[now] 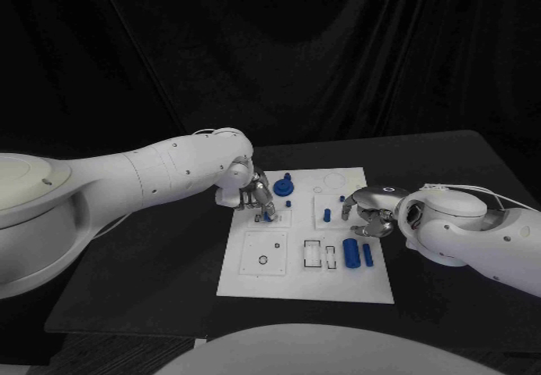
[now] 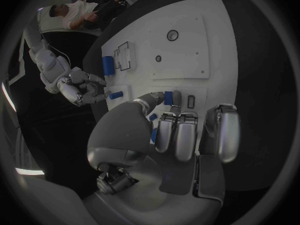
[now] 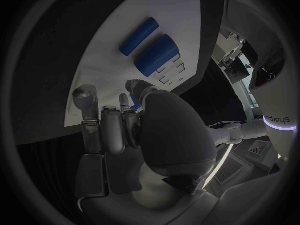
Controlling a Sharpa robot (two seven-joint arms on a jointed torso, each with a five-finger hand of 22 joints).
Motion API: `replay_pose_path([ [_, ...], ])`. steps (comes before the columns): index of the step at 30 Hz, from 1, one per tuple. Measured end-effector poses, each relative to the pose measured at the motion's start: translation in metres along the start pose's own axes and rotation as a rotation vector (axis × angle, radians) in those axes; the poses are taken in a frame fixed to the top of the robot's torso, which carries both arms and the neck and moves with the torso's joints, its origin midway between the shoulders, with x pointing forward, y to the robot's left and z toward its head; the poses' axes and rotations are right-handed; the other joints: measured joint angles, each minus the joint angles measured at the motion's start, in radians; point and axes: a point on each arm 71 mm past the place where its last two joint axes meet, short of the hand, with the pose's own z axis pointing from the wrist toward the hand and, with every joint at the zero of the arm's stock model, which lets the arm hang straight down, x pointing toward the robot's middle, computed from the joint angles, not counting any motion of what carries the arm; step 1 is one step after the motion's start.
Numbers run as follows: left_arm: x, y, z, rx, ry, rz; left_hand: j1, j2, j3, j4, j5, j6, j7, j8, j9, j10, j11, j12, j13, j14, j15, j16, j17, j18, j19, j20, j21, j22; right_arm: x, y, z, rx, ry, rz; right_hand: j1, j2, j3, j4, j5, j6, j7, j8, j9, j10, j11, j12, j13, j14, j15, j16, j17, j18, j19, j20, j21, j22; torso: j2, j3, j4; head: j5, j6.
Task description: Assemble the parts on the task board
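White task board (image 1: 295, 273) in the middle of the black table (image 1: 147, 289), seen whole from the head view, with a round blue part (image 1: 283, 187) near its far edge and two blue cylinders (image 1: 352, 253) lying side by side on its right half. Closer in the left wrist view: left hand (image 2: 181, 130) with fingers curled down over the board, a small blue part (image 2: 168, 97) pinched at the fingertips. In the right wrist view: right hand (image 3: 125, 125) curled over the board edge, something blue (image 3: 134, 101) on the board beyond the fingers; grip empty.
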Motion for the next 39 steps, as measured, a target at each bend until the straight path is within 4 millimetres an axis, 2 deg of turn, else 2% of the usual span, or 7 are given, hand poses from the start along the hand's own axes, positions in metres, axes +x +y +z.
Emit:
replay_pose_path([
  [35,-0.0028,0.0077,0.0037,-0.044,0.014,-0.032,0.0,0.0,0.0,0.0,0.0,-0.002,0.002,0.0,0.0,0.0,0.0,0.0,0.0,0.0,0.0,0.0,0.0,0.0,0.0,0.0,0.0,0.0,0.0007,0.0001,0.0006,0.0,0.001,0.001,0.0,0.0,0.0,0.0,0.0,0.0,0.0,0.0,0.0,0.0,0.0,0.0,0.0,0.0,0.0,0.0,0.0,0.0,0.0,0.0,-0.011,0.0,0.001,0.0,0.0003,-0.005,0.0],
  [36,-0.0027,0.0075,0.0038,-0.043,0.014,-0.032,0.0,0.0,0.0,0.0,0.0,-0.002,0.002,0.0,0.0,0.0,0.0,0.0,0.0,0.0,0.0,0.0,0.0,0.0,0.0,0.0,0.0,0.0,0.0008,0.0002,0.0006,0.0,0.001,0.001,0.0,0.0,0.01,-0.01,0.0,0.0,0.0,0.0,0.0,0.0,0.0,0.0,0.0,0.0,0.0,0.0,0.0,0.0,0.0,0.0,-0.011,0.0,0.001,0.0,0.0003,-0.005,0.0],
  [39,-0.0025,0.0067,0.0041,-0.042,0.014,-0.032,0.0,0.0,0.0,0.0,0.0,-0.002,0.002,0.0,0.0,0.0,0.0,0.0,0.0,0.0,0.0,0.0,0.0,0.0,0.0,0.0,0.0,0.0,0.001,0.0003,0.0007,0.0,0.002,0.001,0.0,0.0,0.011,-0.011,0.0,0.0,0.0,0.0,0.0,0.0,0.0,0.0,0.0,0.0,0.0,0.0,0.0,0.0,0.0,0.0,-0.011,0.0,0.001,-0.0001,0.0003,-0.004,0.0],
])
